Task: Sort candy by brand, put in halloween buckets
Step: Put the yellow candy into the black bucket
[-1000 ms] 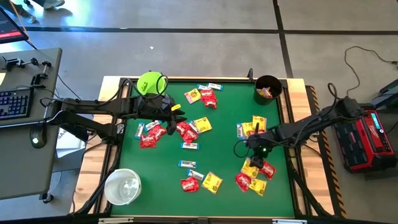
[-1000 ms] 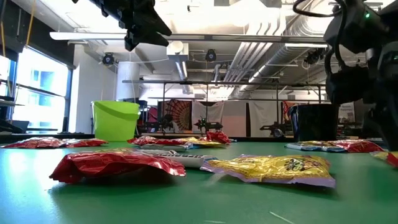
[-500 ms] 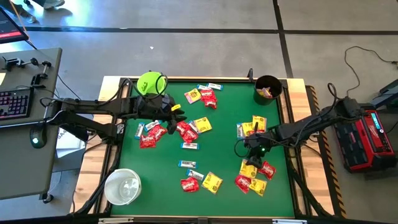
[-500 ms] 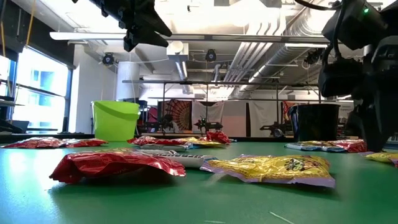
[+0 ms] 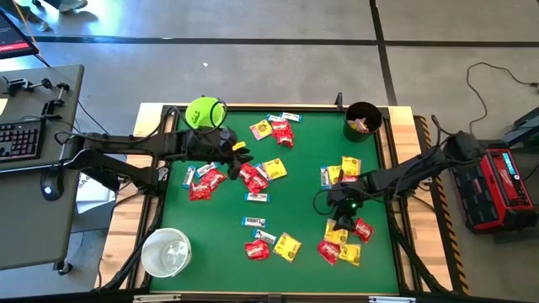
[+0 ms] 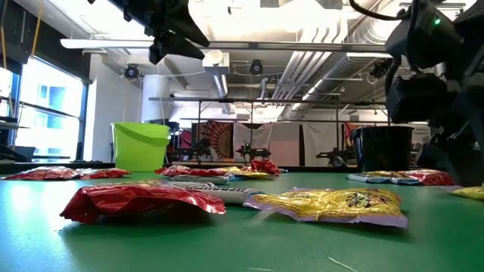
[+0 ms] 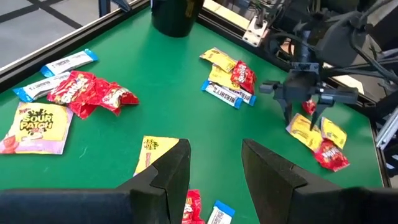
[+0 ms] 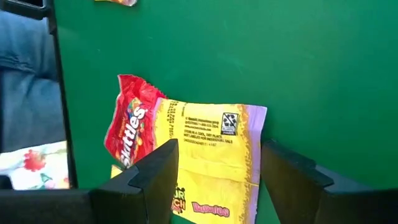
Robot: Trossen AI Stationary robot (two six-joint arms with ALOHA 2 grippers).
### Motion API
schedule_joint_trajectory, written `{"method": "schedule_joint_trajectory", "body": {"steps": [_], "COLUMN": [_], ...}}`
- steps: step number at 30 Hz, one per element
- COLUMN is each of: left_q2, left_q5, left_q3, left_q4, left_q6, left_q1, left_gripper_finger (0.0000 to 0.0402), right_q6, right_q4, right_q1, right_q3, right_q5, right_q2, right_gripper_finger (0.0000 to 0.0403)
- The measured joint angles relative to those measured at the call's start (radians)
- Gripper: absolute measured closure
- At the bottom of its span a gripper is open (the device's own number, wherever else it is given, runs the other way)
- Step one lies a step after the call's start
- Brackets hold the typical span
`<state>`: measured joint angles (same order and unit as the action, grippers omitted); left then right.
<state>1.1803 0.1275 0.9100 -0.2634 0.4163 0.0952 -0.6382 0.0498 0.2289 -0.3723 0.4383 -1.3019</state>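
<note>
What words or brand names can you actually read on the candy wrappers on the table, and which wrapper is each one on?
"SOUR PATCH": yellow packet, left wrist view.
"Skittles": red packet under the right gripper, right wrist view.
"HERSHEY'S", only roughly legible: white-and-blue bar, left wrist view.
Fine print on the back of the yellow wrapper between the right gripper's open fingers: too small to read.
Everything else: too small or blurred.
</note>
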Motion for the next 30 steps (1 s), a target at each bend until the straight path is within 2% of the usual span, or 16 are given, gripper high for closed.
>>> {"method": "schedule_joint_trajectory", "body": {"steps": [4, 7, 16, 21, 30], "left_q2": [0.006, 0.007, 0.007, 0.008, 0.008], "left_q5": [0.01, 0.02, 0.033, 0.034, 0.033], "left_q3": [0.0, 0.0, 0.0, 0.0, 0.0], "left_q4": [0.0, -0.002, -0.002, -0.002, -0.002], "left_q6": [0.018, 0.028, 0.022, -0.007, -0.021], "left_q1": [0.0, 0.0, -0.001, -0.007, -0.044], "left_gripper_finger": [0.0266, 0.0266, 0.0266, 0.0266, 0.0266], "right_q6": [0.011, 0.01, 0.005, -0.067, -0.256], "right_q4": [-0.047, -0.049, -0.029, -0.029, -0.038], "right_q1": [-0.001, -0.001, 0.0, 0.001, 0.002], "right_q3": [-0.001, -0.001, 0.001, 0.001, 0.001], "right_q5": [0.038, 0.041, 0.021, -0.039, -0.17], "right_q2": [-0.036, -0.039, -0.04, -0.04, -0.038], "right_gripper_finger": [0.0198, 0.0218, 0.0337, 0.0393, 0.0403]}}
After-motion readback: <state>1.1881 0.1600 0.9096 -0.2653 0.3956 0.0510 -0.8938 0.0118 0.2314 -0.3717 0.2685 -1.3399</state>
